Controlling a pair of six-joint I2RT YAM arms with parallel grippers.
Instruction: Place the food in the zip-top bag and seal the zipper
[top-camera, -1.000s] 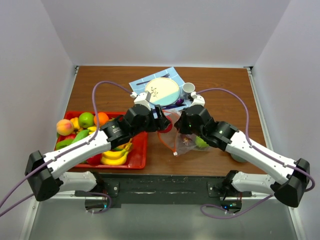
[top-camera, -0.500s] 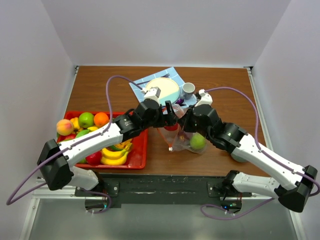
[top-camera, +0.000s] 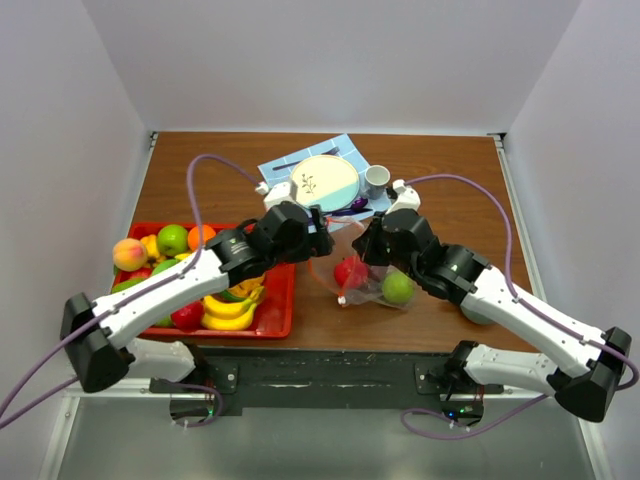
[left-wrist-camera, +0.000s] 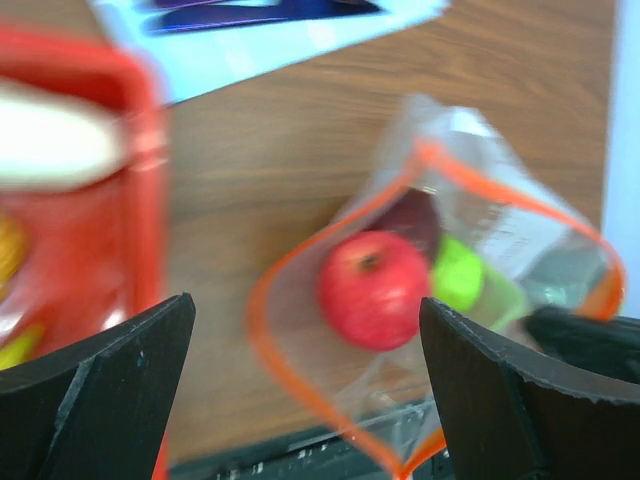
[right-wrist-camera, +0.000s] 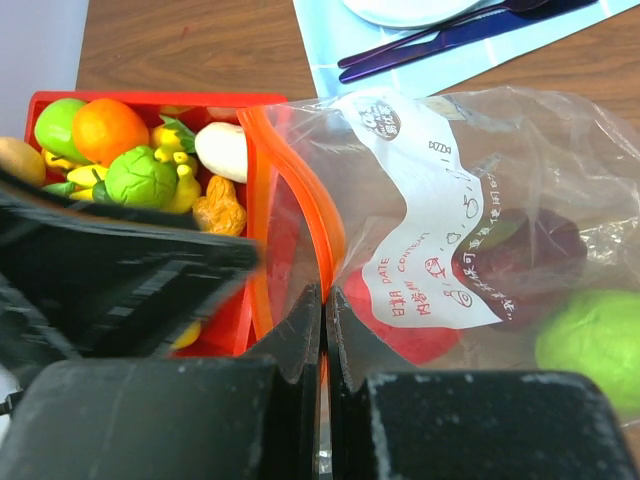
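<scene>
Wooden table (top-camera: 450, 165) with zip-top bag (top-camera: 372, 292), white walls (top-camera: 330, 60)

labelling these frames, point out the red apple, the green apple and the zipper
red apple (left-wrist-camera: 372, 288), left wrist view, middle of its skin
green apple (top-camera: 397, 287), top external view, its rounded top
zipper (left-wrist-camera: 256, 315), left wrist view, orange strip's left bend

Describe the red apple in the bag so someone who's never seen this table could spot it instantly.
On the brown wooden table, right of the red plastic tray, lies a crinkly clear plastic bag with an orange-red mouth strip. The glossy round red apple sits inside, on the tray side. Its bag neighbours are a lime-green apple and something dark purple.
</scene>
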